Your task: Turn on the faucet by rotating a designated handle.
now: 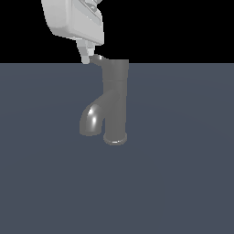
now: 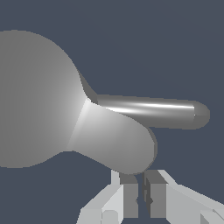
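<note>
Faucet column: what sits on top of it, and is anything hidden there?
The wider grey handle caps the faucet, its lever tab pointing toward the hand. Whether the fingertips touch the tab cannot be told.

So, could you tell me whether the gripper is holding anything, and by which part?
Nothing is held. The gripper has its fingers nearly together with nothing between them, beside the handle's lever tab.

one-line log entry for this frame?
phase: at lever | tool: shut, beside handle lever tab | faucet: upright | contact: unclear
</note>
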Robot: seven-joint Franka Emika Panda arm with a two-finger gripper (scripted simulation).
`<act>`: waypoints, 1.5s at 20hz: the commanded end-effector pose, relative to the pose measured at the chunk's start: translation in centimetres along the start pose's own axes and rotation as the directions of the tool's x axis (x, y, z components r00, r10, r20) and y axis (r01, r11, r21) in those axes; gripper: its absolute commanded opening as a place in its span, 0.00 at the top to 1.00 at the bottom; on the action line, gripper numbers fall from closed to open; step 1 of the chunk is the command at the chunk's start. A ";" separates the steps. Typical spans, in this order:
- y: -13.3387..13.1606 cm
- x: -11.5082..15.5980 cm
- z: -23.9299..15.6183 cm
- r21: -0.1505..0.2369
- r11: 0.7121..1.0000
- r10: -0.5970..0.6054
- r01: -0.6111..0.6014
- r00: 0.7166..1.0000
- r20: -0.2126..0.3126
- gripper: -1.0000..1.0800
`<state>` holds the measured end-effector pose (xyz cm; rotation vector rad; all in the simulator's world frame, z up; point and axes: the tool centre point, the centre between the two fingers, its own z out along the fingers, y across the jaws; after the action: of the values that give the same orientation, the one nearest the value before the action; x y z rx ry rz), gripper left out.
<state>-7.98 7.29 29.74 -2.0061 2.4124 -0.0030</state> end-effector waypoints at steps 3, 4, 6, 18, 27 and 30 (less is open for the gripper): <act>0.2 3.7 0.0 -0.003 0.999 0.036 -0.036 0.999 -0.002 1.00; 0.3 4.1 0.0 -0.003 0.999 0.037 -0.037 0.999 -0.002 1.00; 0.6 5.0 0.0 -0.004 0.999 0.039 -0.039 0.999 -0.002 1.00; -0.7 8.1 0.0 -0.003 1.000 0.021 -0.021 1.000 -0.002 1.00; -1.1 7.7 0.0 -0.009 0.999 -0.032 0.032 0.999 0.002 1.00; -2.0 8.3 0.0 -0.008 1.000 -0.024 0.024 1.000 0.001 1.00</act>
<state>-8.12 -0.59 29.76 -2.0519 2.3849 0.0148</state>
